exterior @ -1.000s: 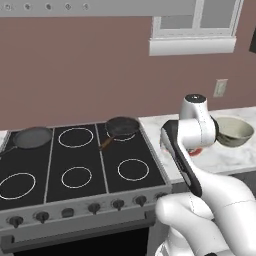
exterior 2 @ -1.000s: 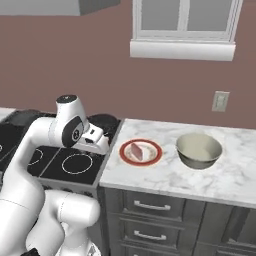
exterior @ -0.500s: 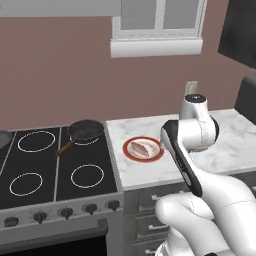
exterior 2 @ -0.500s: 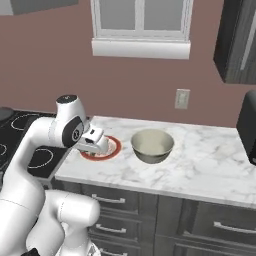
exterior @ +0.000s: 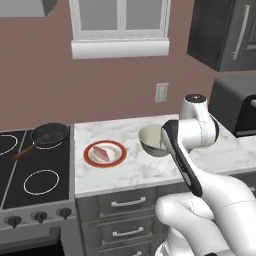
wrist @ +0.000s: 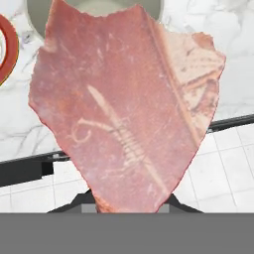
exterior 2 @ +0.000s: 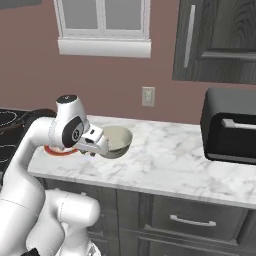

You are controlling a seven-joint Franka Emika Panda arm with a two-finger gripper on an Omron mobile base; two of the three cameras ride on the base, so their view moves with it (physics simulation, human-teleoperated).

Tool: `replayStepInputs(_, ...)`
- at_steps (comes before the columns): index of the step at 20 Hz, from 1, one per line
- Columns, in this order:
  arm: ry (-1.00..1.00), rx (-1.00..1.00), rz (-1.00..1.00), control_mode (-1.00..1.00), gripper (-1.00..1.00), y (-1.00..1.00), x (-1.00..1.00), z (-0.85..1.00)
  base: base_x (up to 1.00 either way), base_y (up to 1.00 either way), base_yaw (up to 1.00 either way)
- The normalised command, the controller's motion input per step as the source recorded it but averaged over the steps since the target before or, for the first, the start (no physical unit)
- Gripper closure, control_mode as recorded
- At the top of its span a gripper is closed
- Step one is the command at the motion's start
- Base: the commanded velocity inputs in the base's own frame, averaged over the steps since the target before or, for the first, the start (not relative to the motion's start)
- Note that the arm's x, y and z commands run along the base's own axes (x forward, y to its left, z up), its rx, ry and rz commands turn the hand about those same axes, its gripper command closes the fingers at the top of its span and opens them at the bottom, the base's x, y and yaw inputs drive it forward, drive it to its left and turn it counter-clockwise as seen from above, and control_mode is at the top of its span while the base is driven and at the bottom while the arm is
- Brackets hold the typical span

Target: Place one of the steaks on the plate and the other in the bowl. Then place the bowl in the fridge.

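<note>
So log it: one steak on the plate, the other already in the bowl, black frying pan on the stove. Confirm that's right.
Not quite. The second steak is not in the bowl yet: the hand view shows it held in the gripper, with the bowl beyond it. The left base view shows the bowl holding nothing. The rest stands: one steak on the plate, frying pan on the stove.

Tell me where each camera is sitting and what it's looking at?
Left base view: behind the arm to its left, facing the counter, stove, pan, the plate carrying one steak, and the bowl; the white arm rises at lower right.
Right base view: behind to its right, facing the same counter, bowl and a black toaster oven; the arm rises at lower left.
Hand view: on the hand, looking along the pincer at the held steak.
Both base views share the bowl and plate.
</note>
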Motion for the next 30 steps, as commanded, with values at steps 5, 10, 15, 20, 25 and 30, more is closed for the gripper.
replayStepInputs(5,0.00,0.00,0.00,1.00,1.00,0.00,0.00,0.00,0.00,-0.63,0.00)
replayStepInputs(10,0.00,0.00,0.00,-1.00,1.00,-0.06,0.00,0.00,0.00,-0.09,0.00)
replayStepInputs(15,0.00,0.00,0.12,-1.00,1.00,0.00,0.27,0.00,0.00,0.00,0.00)
replayStepInputs(20,0.00,0.00,0.18,-1.00,1.00,0.00,0.67,0.00,0.00,0.00,0.00)
replayStepInputs(25,0.01,0.00,0.19,-1.00,1.00,0.02,0.84,0.00,0.00,0.00,0.00)
replayStepInputs(30,0.00,0.00,0.23,-1.00,1.00,0.25,0.71,0.00,0.00,0.00,0.00)
